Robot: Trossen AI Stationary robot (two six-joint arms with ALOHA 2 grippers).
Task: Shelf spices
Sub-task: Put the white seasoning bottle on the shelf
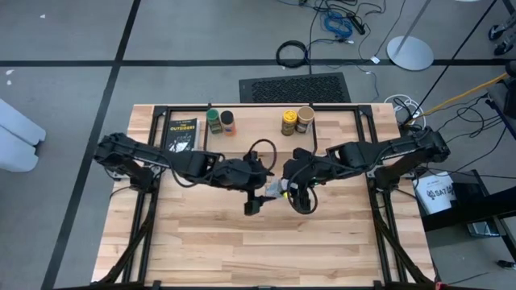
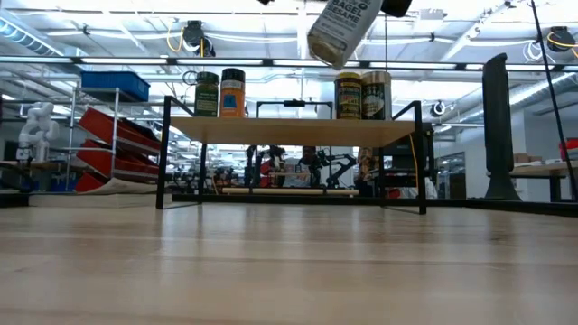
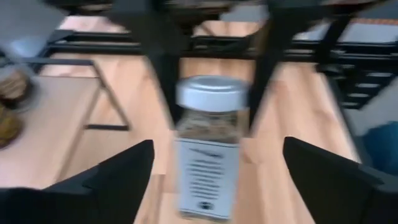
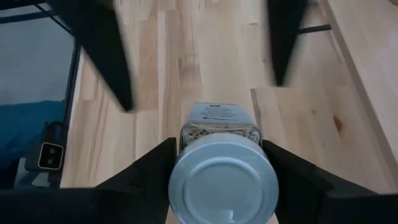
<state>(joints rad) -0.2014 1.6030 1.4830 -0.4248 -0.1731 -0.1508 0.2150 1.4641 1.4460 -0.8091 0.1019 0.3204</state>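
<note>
Right gripper at centre frame, fingers closed on white-lid jar, raised off the table. Left gripper just beside it, fingers spread wide, empty. Four jars on shelf, upper centre: green-lid, dark-lid, yellow-lid, tan-lid.
</note>
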